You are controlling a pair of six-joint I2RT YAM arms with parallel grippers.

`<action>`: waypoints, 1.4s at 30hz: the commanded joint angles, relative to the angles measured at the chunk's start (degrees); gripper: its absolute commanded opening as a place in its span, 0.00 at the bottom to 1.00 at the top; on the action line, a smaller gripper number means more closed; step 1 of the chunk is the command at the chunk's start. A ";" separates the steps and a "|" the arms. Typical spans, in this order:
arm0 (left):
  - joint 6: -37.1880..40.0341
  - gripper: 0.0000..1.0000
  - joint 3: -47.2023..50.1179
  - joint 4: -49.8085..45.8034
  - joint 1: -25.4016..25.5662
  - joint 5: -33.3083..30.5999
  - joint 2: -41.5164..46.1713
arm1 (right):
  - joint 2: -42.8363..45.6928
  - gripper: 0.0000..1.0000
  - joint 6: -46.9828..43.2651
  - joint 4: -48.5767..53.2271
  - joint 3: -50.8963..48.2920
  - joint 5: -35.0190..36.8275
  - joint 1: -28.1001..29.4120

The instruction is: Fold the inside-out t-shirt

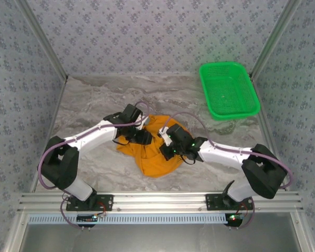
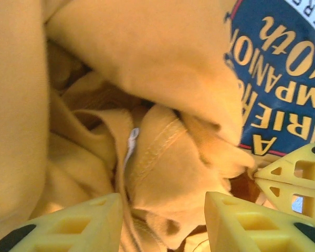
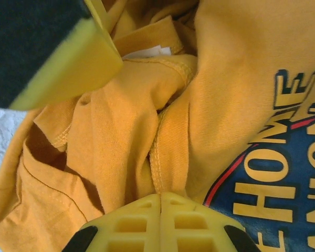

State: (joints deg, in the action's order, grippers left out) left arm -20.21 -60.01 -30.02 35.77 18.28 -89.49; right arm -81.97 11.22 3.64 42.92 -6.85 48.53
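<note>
Shirt (image 1: 155, 163) lies bunched mid-frame between both arms. Right gripper (image 3: 161, 202), bottom of frame, is pinched onto a seam running straight up. Left gripper (image 2: 163, 210) stands half-open, holding nothing, collar folds between its tips.

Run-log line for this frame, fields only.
state: orange cotton t-shirt crumpled, not yet folded | left gripper: open over folds | right gripper: shut on t-shirt's stitched edge | green plastic mesh basket: empty, far right

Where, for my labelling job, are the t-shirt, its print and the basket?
t-shirt (image 1: 152, 160): top view, bare orange cloth.
print (image 2: 283, 79): left wrist view, blue lettered patch.
basket (image 1: 220, 64): top view, far rim.
</note>
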 commanded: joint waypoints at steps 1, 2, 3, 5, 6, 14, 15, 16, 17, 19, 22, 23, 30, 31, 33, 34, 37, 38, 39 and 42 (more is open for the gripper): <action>2.41 0.34 -1.73 -2.14 0.18 -2.26 -2.82 | 3.97 0.00 2.93 -2.31 -0.47 -1.05 -1.39; 2.77 0.26 -1.81 -2.23 0.13 -2.76 -3.41 | 4.63 0.00 2.86 -1.86 -0.44 -1.06 -1.71; 3.06 0.21 -1.98 -2.37 0.13 -3.30 -3.71 | 5.23 0.00 2.82 -1.54 -0.44 -0.99 -1.89; 4.00 0.11 -2.15 -2.28 0.05 -4.33 -4.02 | 6.08 0.00 2.97 -0.83 -0.55 -0.83 -2.16; 4.33 0.11 -2.33 -2.24 0.02 -4.59 -4.21 | 6.35 0.00 3.09 -0.48 -0.58 -0.73 -2.15; 5.67 0.46 -3.74 -4.74 -0.44 -6.45 -5.48 | 7.09 0.00 5.77 0.41 -1.05 -0.60 -1.81; 5.60 0.46 -3.49 -4.55 -0.41 -6.88 -5.05 | 7.10 0.00 6.11 0.27 -1.03 -0.53 -1.52; 5.53 0.46 -3.31 -4.31 -0.36 -7.08 -4.71 | 7.01 0.00 6.51 0.33 -0.92 -0.39 -1.27; 5.53 0.46 -3.19 -4.26 -0.44 -7.17 -4.55 | 6.93 0.00 6.85 0.28 -0.91 -0.22 -1.00; 5.54 0.45 -2.87 -4.17 -0.47 -7.01 -5.13 | 6.79 0.00 7.21 0.30 -0.93 0.32 -0.57; 5.55 0.42 -2.34 -3.63 -0.46 -5.36 -6.68 | 6.99 0.00 7.23 0.61 -0.82 0.50 -0.51; 5.32 0.41 -1.91 -3.36 -0.52 -5.06 -6.98 | 7.26 0.00 7.15 0.63 -0.82 0.68 -0.47; 5.22 0.43 0.68 -0.30 -1.91 -4.77 -6.09 | 8.50 0.00 6.27 1.34 -1.18 1.05 -1.57; 5.18 0.47 0.81 -0.43 -2.42 -4.60 -5.64 | 8.59 0.00 6.15 1.35 -1.29 0.89 -1.64; 4.69 0.49 1.50 0.42 -2.82 -4.96 -3.53 | 8.70 0.00 6.09 1.57 -1.43 0.73 -1.63; 3.91 0.50 2.32 1.90 -2.85 -4.93 -2.18 | 8.83 0.00 6.13 1.46 -1.51 0.81 -1.68; 2.64 0.50 3.78 4.72 -2.86 -4.47 0.76 | 8.94 0.00 6.45 0.50 -2.13 1.22 -1.64; 2.54 0.51 4.06 5.13 -2.84 -4.62 1.15 | 8.86 0.00 6.46 0.31 -2.27 1.29 -1.73; 2.67 0.50 4.32 5.53 -2.90 -4.41 1.15 | 8.88 0.00 6.58 0.18 -2.24 1.32 -1.70; 2.84 0.38 4.64 5.78 -2.97 -3.16 -0.47 | 8.55 0.00 6.77 -0.12 -2.07 1.03 -1.65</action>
State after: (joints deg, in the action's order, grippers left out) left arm -17.12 -56.14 -25.76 32.99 13.58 -89.73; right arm -74.35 17.19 3.66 41.25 -6.59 47.00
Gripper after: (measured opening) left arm 0.399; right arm 0.059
